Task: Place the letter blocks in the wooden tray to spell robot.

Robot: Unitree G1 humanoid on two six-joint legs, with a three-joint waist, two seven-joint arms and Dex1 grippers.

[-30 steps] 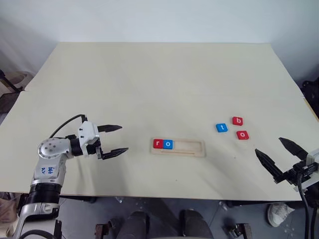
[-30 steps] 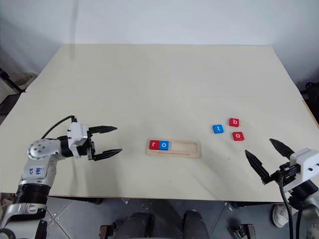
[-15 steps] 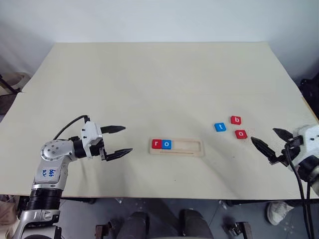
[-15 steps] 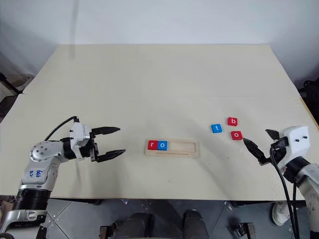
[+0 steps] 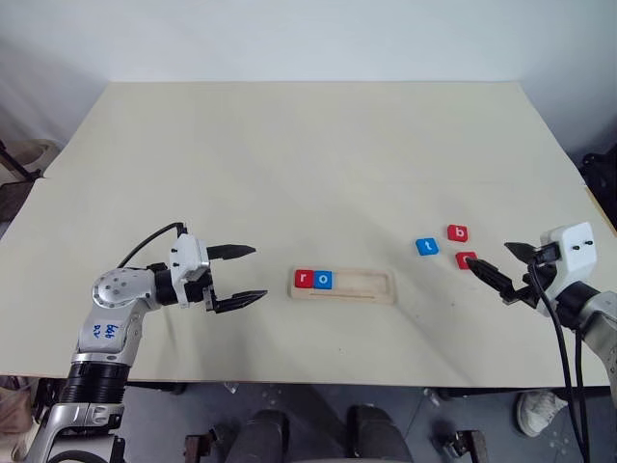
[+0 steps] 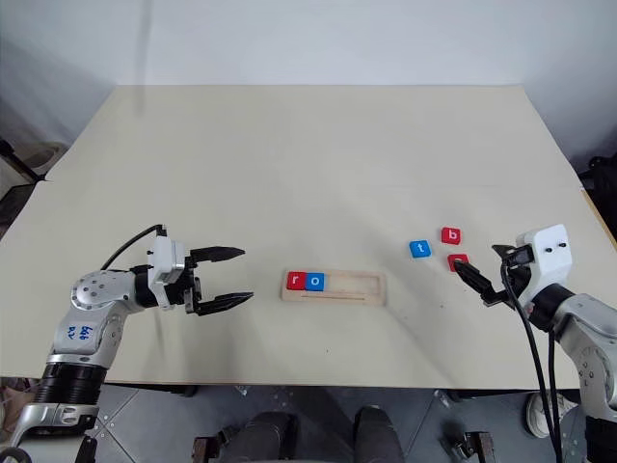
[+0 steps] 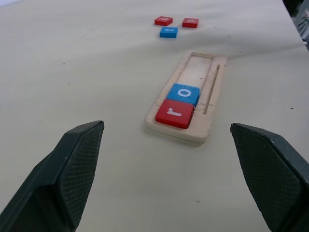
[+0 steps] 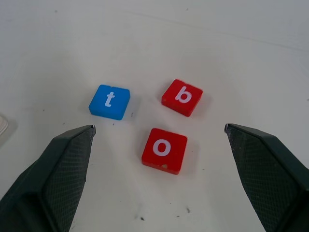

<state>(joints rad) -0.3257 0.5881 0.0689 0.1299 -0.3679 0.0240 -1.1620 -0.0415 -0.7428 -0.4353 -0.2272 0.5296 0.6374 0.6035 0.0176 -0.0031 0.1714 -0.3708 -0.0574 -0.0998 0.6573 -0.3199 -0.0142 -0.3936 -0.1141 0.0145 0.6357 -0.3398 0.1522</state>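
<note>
- My left gripper (image 5: pixel 239 277) hangs low over the table (image 5: pixel 289 154) at about 8 o'clock, with its two black fingers wide apart and nothing between them. It points toward the wooden tray.
- My right gripper (image 5: pixel 503 267) sits at about 4 o'clock. Its fingers are spread wide too, and it holds nothing. One fingertip is right next to the red o block (image 8: pixel 164 150); I cannot tell if it touches.
- The wooden tray (image 5: pixel 371 285) lies near the middle of the table, a little toward me. The red r block (image 7: pixel 175 113) and the blue o block (image 7: pixel 184 94) sit side by side at its left end. Three spots are open.
- Just past my right gripper, at about 3 o'clock, are three loose blocks: the red o nearest, then the blue t block (image 8: pixel 110 101) and the red b block (image 8: pixel 182 97) a bit farther away.
- I think b is the letter I need next, but the red o lies in front of it. If I reach straight in, I may bump the o or grab it by mistake.
- The blocks are flat and thin. If my fingers close too high, the b may slip out or slide into the t.
</note>
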